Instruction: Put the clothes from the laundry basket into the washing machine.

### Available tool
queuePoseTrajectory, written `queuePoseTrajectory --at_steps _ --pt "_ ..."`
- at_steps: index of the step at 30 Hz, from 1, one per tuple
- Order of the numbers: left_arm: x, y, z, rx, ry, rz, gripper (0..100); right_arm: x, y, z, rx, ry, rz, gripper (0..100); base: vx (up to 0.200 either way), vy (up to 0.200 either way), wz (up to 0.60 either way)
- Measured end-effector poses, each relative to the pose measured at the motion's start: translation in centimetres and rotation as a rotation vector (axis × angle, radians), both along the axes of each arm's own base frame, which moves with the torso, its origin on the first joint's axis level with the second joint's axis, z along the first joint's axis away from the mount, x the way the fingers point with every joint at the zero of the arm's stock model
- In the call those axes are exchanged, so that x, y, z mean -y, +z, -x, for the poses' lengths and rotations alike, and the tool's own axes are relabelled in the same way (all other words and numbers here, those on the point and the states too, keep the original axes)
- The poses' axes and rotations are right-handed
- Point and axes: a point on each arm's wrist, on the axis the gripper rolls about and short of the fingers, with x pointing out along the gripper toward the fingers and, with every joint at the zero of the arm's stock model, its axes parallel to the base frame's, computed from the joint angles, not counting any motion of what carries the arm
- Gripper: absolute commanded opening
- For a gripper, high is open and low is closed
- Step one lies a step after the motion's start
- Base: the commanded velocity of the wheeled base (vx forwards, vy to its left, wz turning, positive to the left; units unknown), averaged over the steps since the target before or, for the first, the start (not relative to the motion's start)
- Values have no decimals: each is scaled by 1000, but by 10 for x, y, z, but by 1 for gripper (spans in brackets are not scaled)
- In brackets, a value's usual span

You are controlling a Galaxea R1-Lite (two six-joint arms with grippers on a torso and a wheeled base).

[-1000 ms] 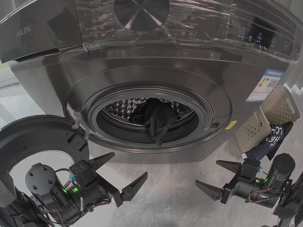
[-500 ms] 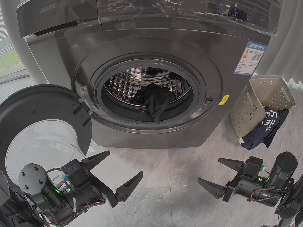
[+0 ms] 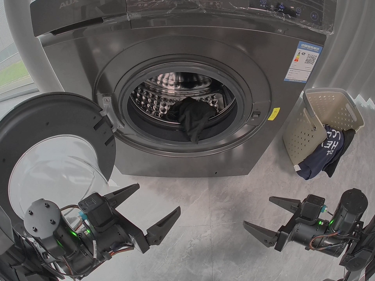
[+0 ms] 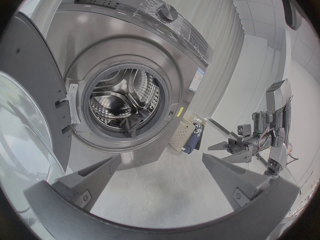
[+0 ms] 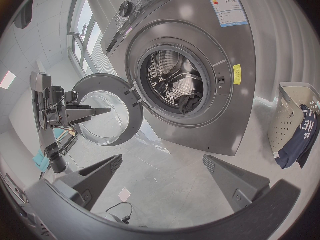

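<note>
At far left, the door (image 3: pixel 47 114) of the washing machine (image 3: pixel 203 40) stood open, the left claw (image 3: pixel 158 198) below it spread wide and empty. A black garment (image 3: pixel 194 118) hung over the drum's lip (image 3: pixel 160 133). Farther right, the right claw (image 3: pixel 257 211) gaped empty too; beyond it, a navy shirt (image 3: pixel 324 157) spilled from the laundry basket (image 3: pixel 300 133).

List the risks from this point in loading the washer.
1. The black garment droops over the lower rim of the washing machine opening; it could slide out or get trapped when the door closes.
2. The navy shirt hangs over the rim of the laundry basket; pulling it with the right gripper might drag or tip the basket.
3. The open door stands close to the left gripper; a swing of that arm could strike it.
</note>
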Motion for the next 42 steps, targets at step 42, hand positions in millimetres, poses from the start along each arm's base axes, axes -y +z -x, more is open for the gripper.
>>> queuePoseTrajectory --at_steps 42 --pt "25 -11 -37 -9 27 -14 100 -4 -1 3 -1 27 1 100 105 0 0"
